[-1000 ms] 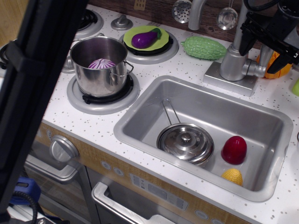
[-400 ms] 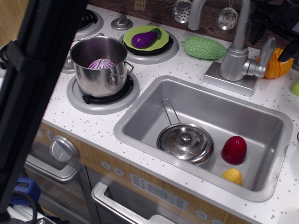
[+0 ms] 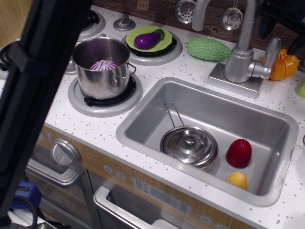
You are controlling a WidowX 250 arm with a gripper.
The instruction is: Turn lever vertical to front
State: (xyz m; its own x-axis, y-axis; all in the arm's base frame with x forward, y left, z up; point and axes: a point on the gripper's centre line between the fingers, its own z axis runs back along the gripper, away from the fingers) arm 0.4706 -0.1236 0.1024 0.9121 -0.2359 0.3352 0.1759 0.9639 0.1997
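The lever [image 3: 272, 51] is a short silver-grey paddle that stands nearly upright on the right side of the tap body [image 3: 238, 66], joined to it by a stubby arm. My black gripper [image 3: 282, 29] is at the top right edge of the view, just above the lever and partly cut off. Its fingers [image 3: 264, 25] stand apart on either side of the lever's top, and it holds nothing. I cannot see any contact with the lever.
The tall tap spout [image 3: 246, 24] rises next to the gripper. An orange toy [image 3: 284, 66] lies behind the lever and a green bumpy gourd [image 3: 208, 48] to the left. The sink [image 3: 143, 129] holds a lidded pan, a red and a yellow toy. A pot [image 3: 101, 67] stands on the stove.
The gripper covered the lever a second ago. It has since lifted up and back, and the lever now shows uncovered and upright.
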